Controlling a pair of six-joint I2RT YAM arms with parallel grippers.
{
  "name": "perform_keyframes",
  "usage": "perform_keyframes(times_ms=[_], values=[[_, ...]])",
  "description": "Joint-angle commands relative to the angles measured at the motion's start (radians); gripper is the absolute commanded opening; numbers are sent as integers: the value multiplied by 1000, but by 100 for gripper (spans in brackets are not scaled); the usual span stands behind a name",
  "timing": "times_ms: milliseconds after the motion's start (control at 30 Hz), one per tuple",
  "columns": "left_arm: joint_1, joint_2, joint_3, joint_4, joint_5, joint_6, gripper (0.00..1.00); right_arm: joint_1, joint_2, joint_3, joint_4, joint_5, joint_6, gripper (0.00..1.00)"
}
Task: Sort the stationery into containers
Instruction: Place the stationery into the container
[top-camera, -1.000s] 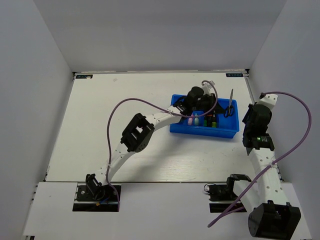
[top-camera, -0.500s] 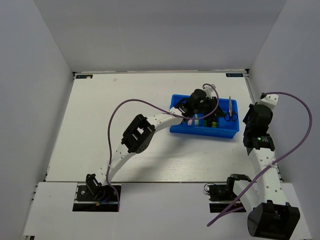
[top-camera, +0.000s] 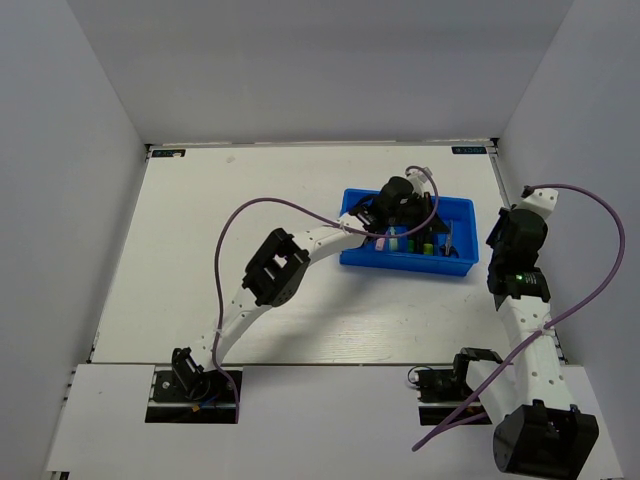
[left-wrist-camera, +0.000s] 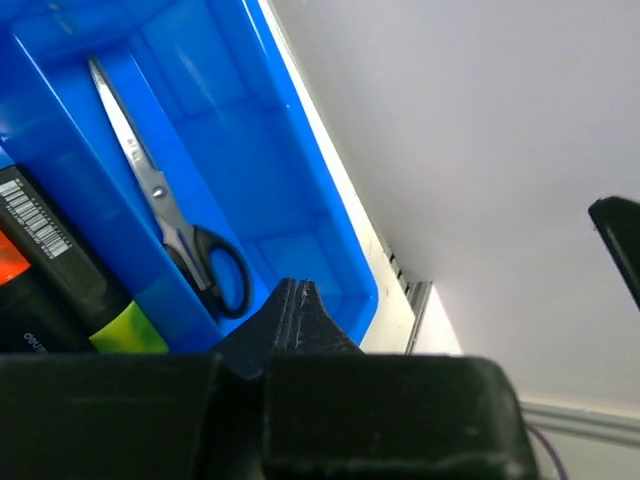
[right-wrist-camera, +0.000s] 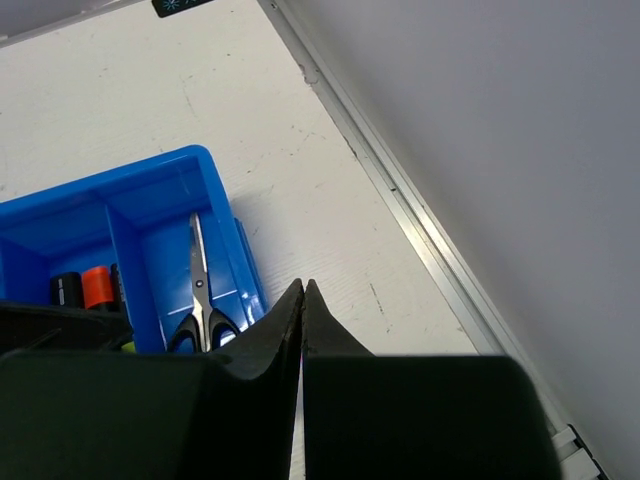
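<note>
Left gripper (left-wrist-camera: 298, 292) is pressed together on nothing, its black fingertips meeting in a point above the right end of the blue tray (top-camera: 405, 266). A moment ago the jaws stood slightly parted and the scissors (left-wrist-camera: 172, 222) were propped at that end, blades poking over the far rim. Now the scissors lie flat in the end compartment, handles toward the near wall and blades pointing away, apart from the fingers. That reads as a finished drop: the scissors are in their own slot, and the rib beside them separates them from the highlighters (top-camera: 405, 243), which sit side by side in the middle compartments.

The right gripper (right-wrist-camera: 303, 292) is also closed and empty. It hangs over the bare table (top-camera: 200, 220) just off the tray's right end, and it looks down on the same scissors.

No stationery shows loose outside the tray in the overhead view, so the sorting is probably at or near its end. The left wrist and its purple cable (top-camera: 260, 208) cover part of the tray, though, so I cannot confirm every compartment. The left arm stands right over the tray and would block the right arm from reaching in. The side wall (right-wrist-camera: 480, 120) is close behind the right arm.
</note>
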Motion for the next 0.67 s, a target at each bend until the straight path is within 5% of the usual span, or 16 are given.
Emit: perform_keyframes(times_ms=[0, 67, 100, 133, 167, 200, 267, 367, 633], values=[[-7, -149, -25, -24, 18, 80, 0, -11, -11, -7, 30, -26, 16, 1], [-16, -288, -133, -92, 6, 190, 2, -14, -14, -8, 18, -84, 4, 18], [-24, -383, -176, -119, -23, 259, 11, -19, -14, -10, 13, -135, -14, 50], [-27, -436, -221, -183, -75, 293, 27, -21, -14, -13, 13, -161, -19, 66], [-36, -538, -358, -276, -110, 365, 70, -19, -17, -11, -2, -225, -46, 82], [-44, -639, -400, -335, -222, 451, 96, -21, -14, -7, -10, -299, -56, 90], [-48, -723, -545, -559, -423, 540, 100, -16, -19, 9, -48, -433, -77, 90], [19, -975, -880, -697, -502, 565, 100, -19, -29, 3, -67, -625, -92, 90], [252, -1532, -1313, -720, -415, 544, 100, -19, -42, 50, -174, -940, -32, 90]])
